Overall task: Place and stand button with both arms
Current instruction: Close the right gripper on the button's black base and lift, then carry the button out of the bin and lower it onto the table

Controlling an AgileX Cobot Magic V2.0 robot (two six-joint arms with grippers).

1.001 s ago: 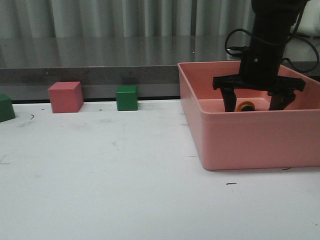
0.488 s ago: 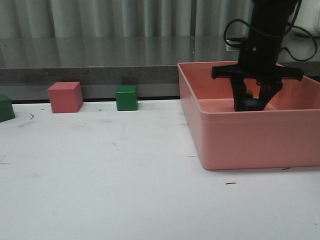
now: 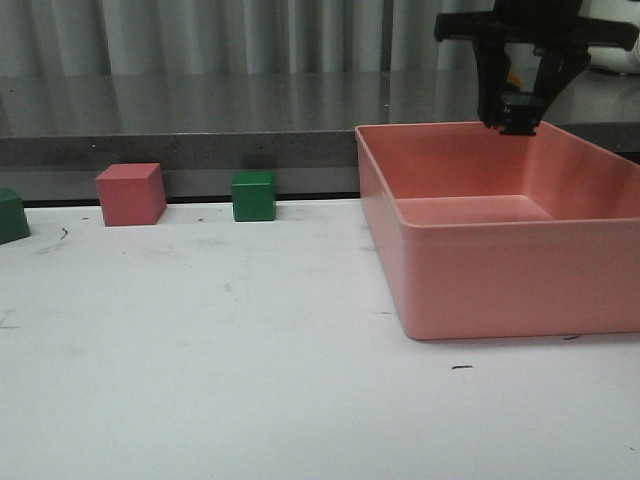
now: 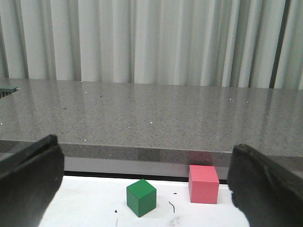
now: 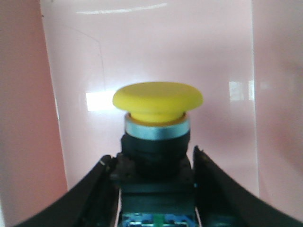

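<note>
The button point(image 5: 157, 100) has a yellow mushroom cap, a black body and a blue base. In the right wrist view my right gripper point(image 5: 156, 182) is shut on its black body, with the cap pointing away from the wrist. In the front view the right gripper point(image 3: 517, 108) holds the button point(image 3: 520, 110) in the air above the back of the pink bin point(image 3: 480, 270). In its own wrist view my left gripper point(image 4: 144, 144) is open with nothing between its wide-spread fingers point(image 4: 28, 179). It does not show in the front view.
A pink cube point(image 3: 130, 193) and a green cube point(image 3: 254, 195) sit at the back of the white table, and another green cube point(image 3: 12, 215) at the left edge. The left wrist view shows a green cube point(image 4: 141, 197) and the pink cube point(image 4: 203, 183). A grey counter point(image 3: 200, 115) runs behind.
The right gripper closed on the button inside the bin and rose with it, from the bin floor to above the rim.
</note>
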